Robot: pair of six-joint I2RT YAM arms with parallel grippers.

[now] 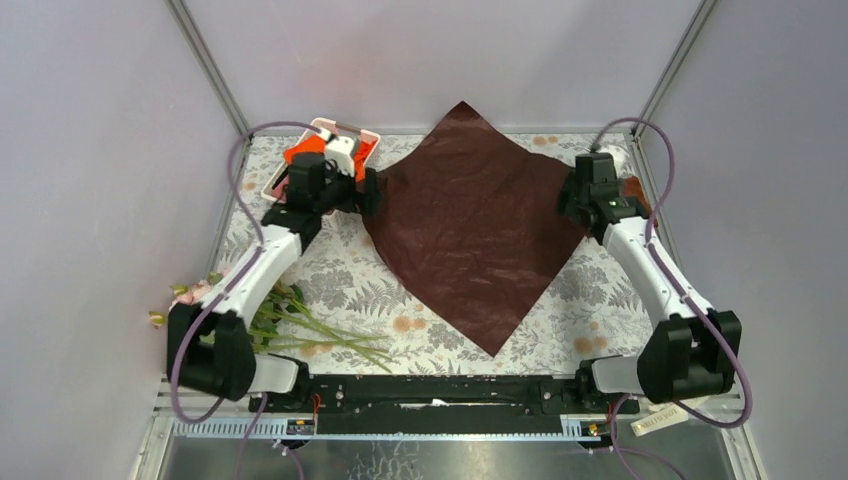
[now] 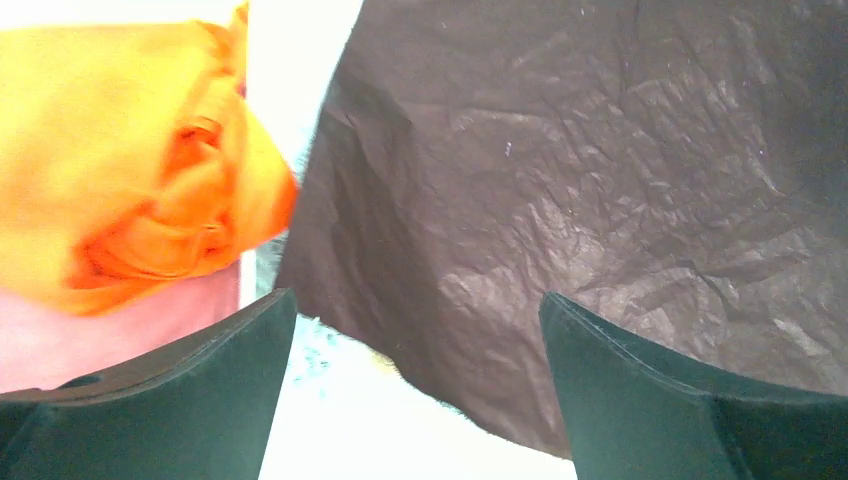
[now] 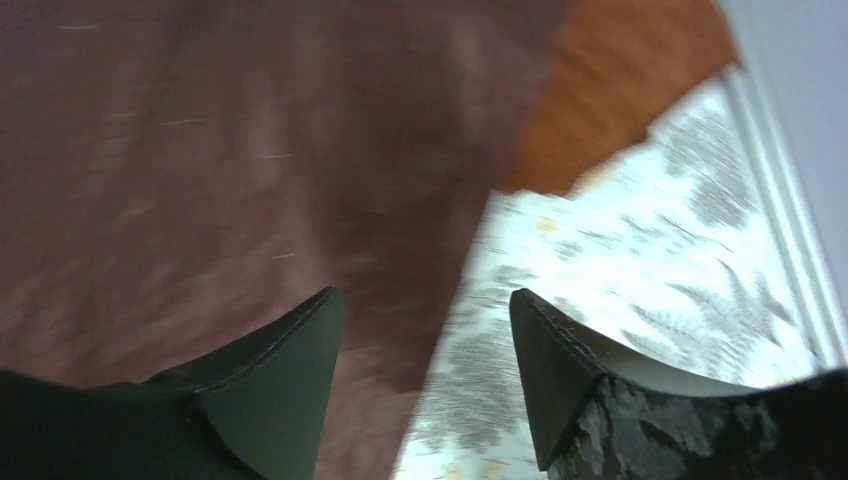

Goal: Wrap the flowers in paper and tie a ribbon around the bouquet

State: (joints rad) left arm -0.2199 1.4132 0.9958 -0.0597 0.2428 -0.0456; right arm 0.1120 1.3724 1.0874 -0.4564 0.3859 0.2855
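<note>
Dark red paper (image 1: 470, 220) is lying spread on the worktop (image 1: 340, 285) between the left fingers (image 2: 200, 400) and right fingers (image 3: 270, 390), both pairs standing apart over its opposite corners. Well to the near side of the left fingers the flowers (image 1: 310, 330) are lying; an orange cloth (image 2: 130, 180) is sitting just beside those fingers.

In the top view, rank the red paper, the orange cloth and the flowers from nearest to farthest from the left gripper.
1. Paper: its left corner at the left gripper's jaws.
2. Orange cloth: just beside, far left.
3. Flowers: near-left edge.
</note>
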